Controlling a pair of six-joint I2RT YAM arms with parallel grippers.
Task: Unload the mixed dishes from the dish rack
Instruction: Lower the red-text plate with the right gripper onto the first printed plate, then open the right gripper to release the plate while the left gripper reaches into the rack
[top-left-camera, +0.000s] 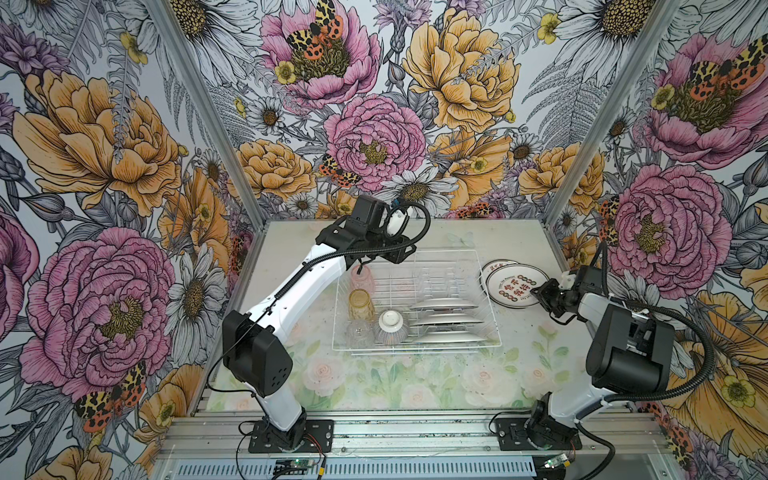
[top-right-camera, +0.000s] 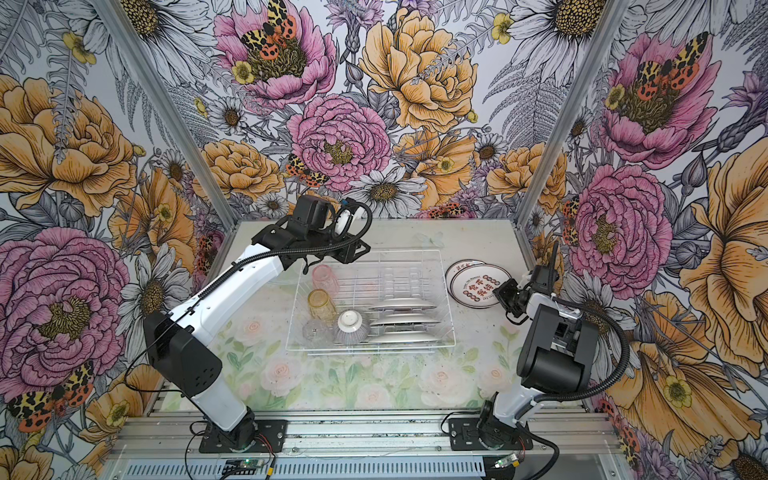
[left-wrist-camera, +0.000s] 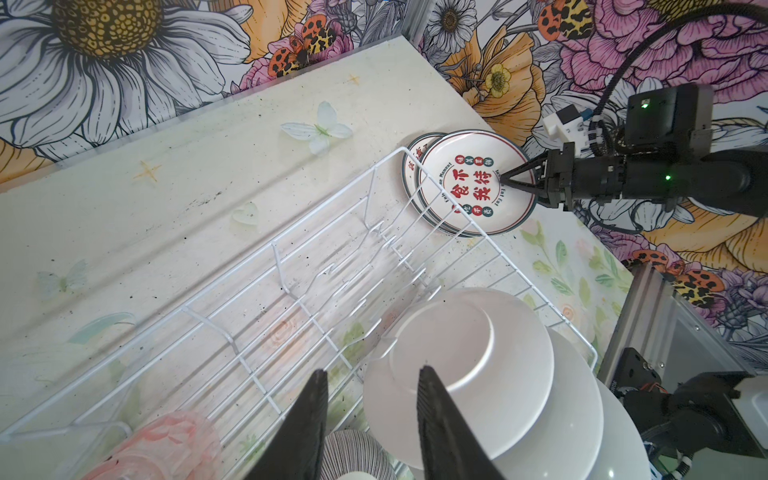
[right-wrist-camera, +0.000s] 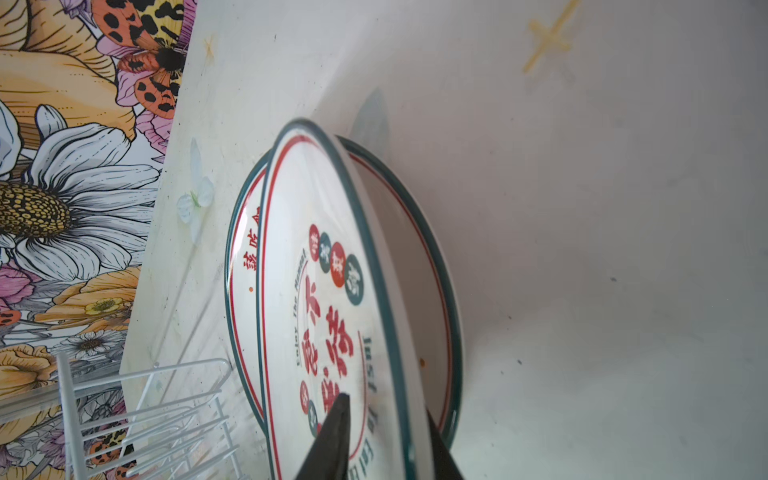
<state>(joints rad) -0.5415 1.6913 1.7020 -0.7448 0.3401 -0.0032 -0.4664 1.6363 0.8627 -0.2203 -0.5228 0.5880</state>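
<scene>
The white wire dish rack (top-left-camera: 494, 316) holds three plates (top-left-camera: 444, 305) on edge, a ribbed bowl (top-left-camera: 392, 327) upside down, and pink (top-left-camera: 362, 280), amber (top-left-camera: 360, 304) and clear (top-left-camera: 360, 332) tumblers. To the right of the rack, two printed plates (top-left-camera: 513, 284) lie stacked on the table. My right gripper (right-wrist-camera: 386, 403) is open, its jaws astride the near rim of the top plate (right-wrist-camera: 316, 270), one finger over its face and one beneath. My left gripper (left-wrist-camera: 370, 372) hangs open and empty over the rack's middle.
Floral walls close in the table at the back and on both sides, with metal posts at the far corners. The stacked plates lie close to the right wall. Pale floral table surface (top-left-camera: 415, 386) lies between the rack and the arm bases.
</scene>
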